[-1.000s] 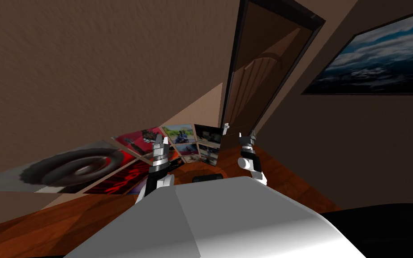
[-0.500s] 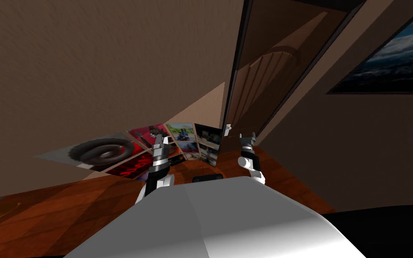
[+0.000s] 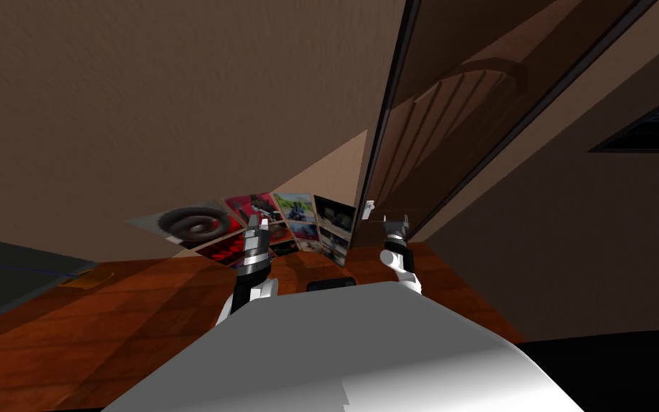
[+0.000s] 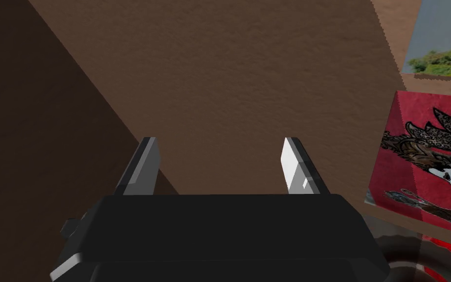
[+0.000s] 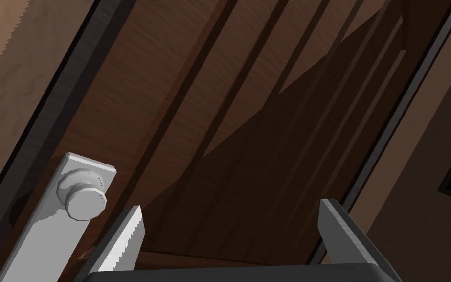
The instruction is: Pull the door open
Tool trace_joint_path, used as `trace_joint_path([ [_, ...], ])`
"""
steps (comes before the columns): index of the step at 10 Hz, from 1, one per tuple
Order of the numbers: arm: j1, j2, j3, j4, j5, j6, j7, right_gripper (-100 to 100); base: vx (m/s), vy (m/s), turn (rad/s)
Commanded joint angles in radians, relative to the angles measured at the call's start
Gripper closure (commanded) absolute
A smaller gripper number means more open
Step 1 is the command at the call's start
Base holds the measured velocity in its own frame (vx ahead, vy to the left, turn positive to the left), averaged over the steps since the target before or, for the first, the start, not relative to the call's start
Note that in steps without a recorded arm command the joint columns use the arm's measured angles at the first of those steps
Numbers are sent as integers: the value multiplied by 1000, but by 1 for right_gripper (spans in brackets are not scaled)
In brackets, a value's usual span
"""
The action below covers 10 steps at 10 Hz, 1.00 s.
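A brown panelled door [image 3: 449, 129] in a dark frame stands ahead and to the right. Its white knob [image 3: 368, 209] sits on a white plate at the door's left edge. In the right wrist view the knob [image 5: 83, 197] and its plate [image 5: 43, 230] lie just outside one finger, with the door's panels [image 5: 229, 127] straight ahead. My right gripper [image 3: 395, 222] is open and empty, close to the door and a little right of the knob; its own view [image 5: 229, 230] has nothing between the fingers. My left gripper [image 3: 256, 224] hangs open and empty, left of the door, again [image 4: 219, 166] facing a brown wall.
Several posters [image 3: 278, 222] cover the lower wall left of the door, above a red-brown wooden floor [image 3: 106, 315]. A brown wall [image 3: 178, 93] runs along the left and another wall [image 3: 592, 236] with a dark framed picture [image 3: 642, 129] stands on the right.
I have moved closer to the door: it looms larger and the right picture has slid toward the edge. The right gripper now sits nearer the knob. Both grippers stay open.
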Motion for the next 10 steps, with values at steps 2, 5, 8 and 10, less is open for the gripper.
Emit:
trace_joint_path([
  [2,-16,-3,-11,36,-44,-2,-23,-100,-39,-116,210],
  [5,-38,-6,-23,88,-107,-10,-56,-100,-46,-138,270],
  [8,-58,-9,-35,138,-167,-17,-88,-100,-70,-143,285],
  [10,-72,-10,-43,173,-208,-22,-110,-100,-90,-137,308],
])
